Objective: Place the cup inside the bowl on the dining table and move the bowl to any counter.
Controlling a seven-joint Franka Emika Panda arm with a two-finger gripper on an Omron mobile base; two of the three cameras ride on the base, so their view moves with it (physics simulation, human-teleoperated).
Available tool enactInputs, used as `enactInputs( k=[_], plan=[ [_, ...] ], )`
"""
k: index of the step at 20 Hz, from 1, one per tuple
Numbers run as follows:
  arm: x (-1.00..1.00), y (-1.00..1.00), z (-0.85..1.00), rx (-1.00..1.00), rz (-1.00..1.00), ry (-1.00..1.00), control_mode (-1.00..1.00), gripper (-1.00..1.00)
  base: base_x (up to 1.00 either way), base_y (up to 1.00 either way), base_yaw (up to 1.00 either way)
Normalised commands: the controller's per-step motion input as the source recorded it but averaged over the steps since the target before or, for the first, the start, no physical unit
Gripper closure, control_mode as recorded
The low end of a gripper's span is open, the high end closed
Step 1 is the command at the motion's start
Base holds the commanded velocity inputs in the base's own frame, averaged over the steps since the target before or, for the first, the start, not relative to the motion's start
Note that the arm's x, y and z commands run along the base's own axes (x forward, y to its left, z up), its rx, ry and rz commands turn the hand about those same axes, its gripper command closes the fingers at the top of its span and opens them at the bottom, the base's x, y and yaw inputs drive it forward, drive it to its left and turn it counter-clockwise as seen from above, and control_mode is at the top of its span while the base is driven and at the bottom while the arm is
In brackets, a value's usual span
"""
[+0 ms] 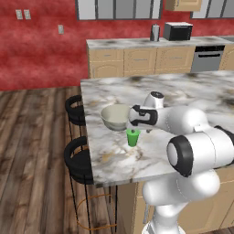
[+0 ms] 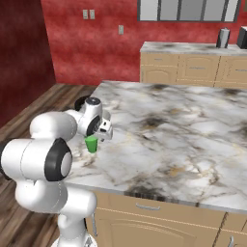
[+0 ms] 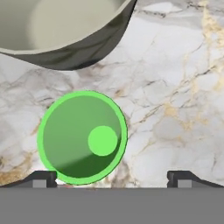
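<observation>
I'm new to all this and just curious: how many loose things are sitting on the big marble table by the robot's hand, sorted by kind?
Cups: 1, the green cup
Bowls: 1, the grey-beige bowl
Total: 2, both on the dining table

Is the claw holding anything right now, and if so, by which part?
Nothing is held. The claw is open above the cup, which stands free on the dining table.
</observation>
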Motion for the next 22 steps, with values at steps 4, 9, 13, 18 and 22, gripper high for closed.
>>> enactInputs(
  k=[4,9,13,18,22],
  plan=[
    [0.30,0.00,-0.14,0.00,0.00,0.00,-1.00,-1.00,0.00,0.00,0.00],
    [0.28,0.00,-0.12,0.00,0.00,0.00,-1.00,-1.00,0.00,0.00,0.00],
    [0.10,0.00,-0.22,0.00,0.00,0.00,-1.00,-1.00,0.00,0.00,0.00],
    [0.08,0.00,-0.25,0.00,0.00,0.00,-1.00,-1.00,0.00,0.00,0.00],
    [0.04,0.00,-0.20,0.00,0.00,0.00,-1.00,-1.00,0.00,0.00,0.00]
  ],
)
